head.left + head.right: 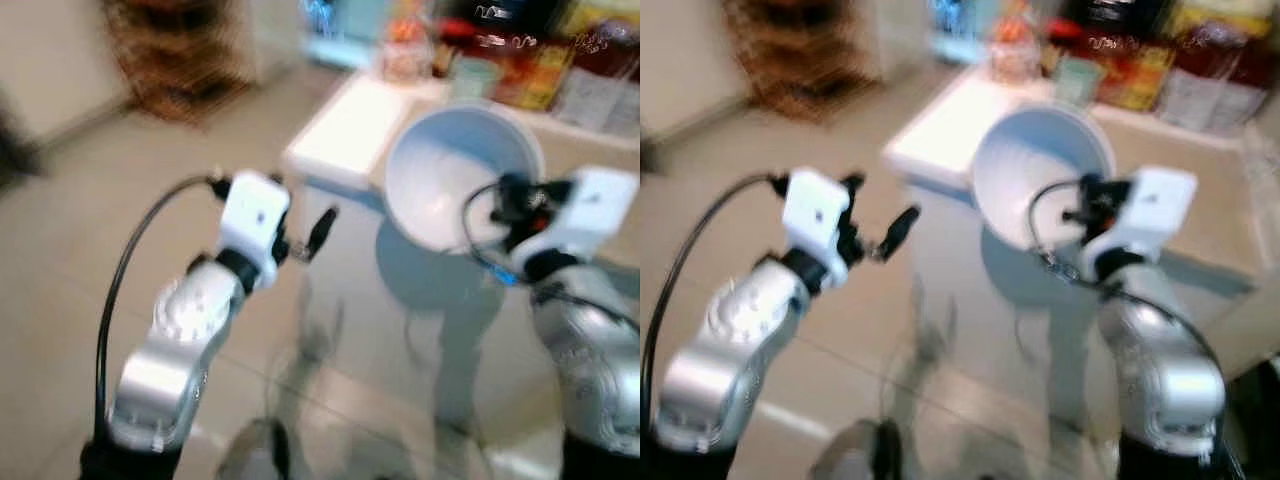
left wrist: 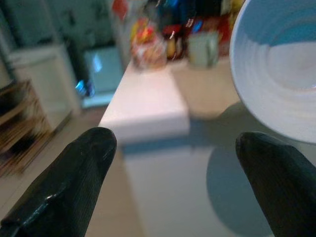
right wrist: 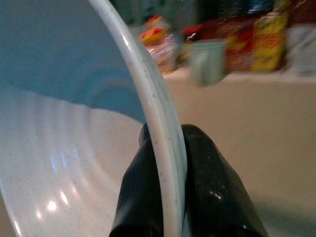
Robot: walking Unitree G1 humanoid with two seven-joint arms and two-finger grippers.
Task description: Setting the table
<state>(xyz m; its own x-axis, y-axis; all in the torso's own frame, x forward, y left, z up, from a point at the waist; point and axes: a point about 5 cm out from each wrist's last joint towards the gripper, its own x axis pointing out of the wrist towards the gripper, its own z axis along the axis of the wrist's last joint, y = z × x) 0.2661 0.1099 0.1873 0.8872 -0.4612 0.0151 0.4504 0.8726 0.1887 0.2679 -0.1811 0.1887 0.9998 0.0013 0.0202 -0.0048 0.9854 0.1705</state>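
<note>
STEP: carry bowl (image 1: 450,185) to surface (image 1: 585,160) | RIGHT claw (image 3: 165,163): clamped on bowl rim | LEFT claw (image 2: 173,182): wide open, empty | NEXT: level bowl, lower onto bare surface.

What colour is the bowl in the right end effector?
Pale blue-white bowl with faint ridged rings inside; the right wrist view shows it best.

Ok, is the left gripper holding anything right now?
No. In the left wrist view the left gripper is open with nothing between its fingers, while the right gripper pinches the bowl rim.
</note>
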